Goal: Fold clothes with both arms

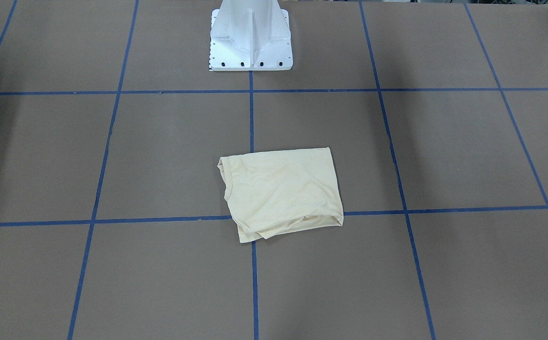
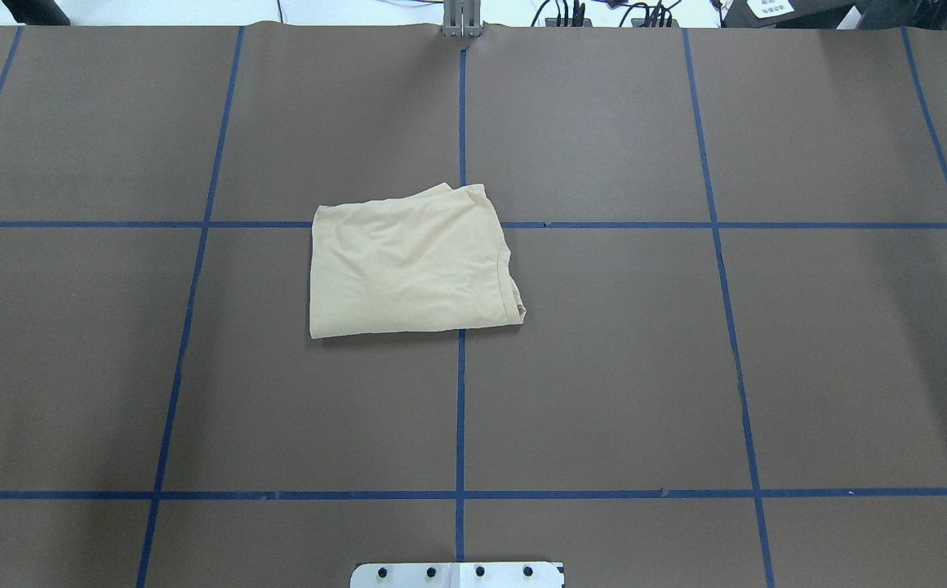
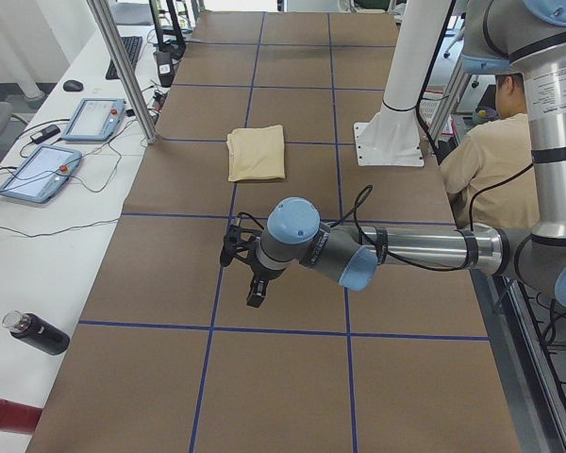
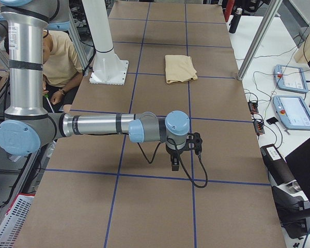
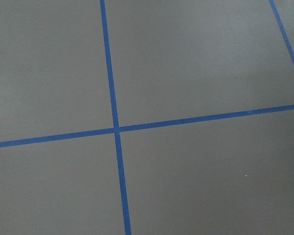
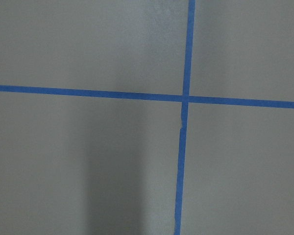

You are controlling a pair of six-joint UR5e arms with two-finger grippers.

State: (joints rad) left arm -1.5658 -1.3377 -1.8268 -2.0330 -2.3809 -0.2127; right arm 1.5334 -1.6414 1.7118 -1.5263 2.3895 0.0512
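Note:
The clothes are one pale cream-yellow shirt, folded into a compact rectangle on the brown table near its centre line. In the side views the shirt is small and lies far from both arms. My left gripper hangs high over bare table near the table's left end, well away from the shirt. My right gripper hangs likewise near the right end. Both grippers are open. Both wrist views show only brown table and blue tape.
The white pedestal base stands at the robot's side of the table. A person sits beyond it. Tablets, cables and a black bottle lie on white side benches. Metal posts rise at the table's far edge.

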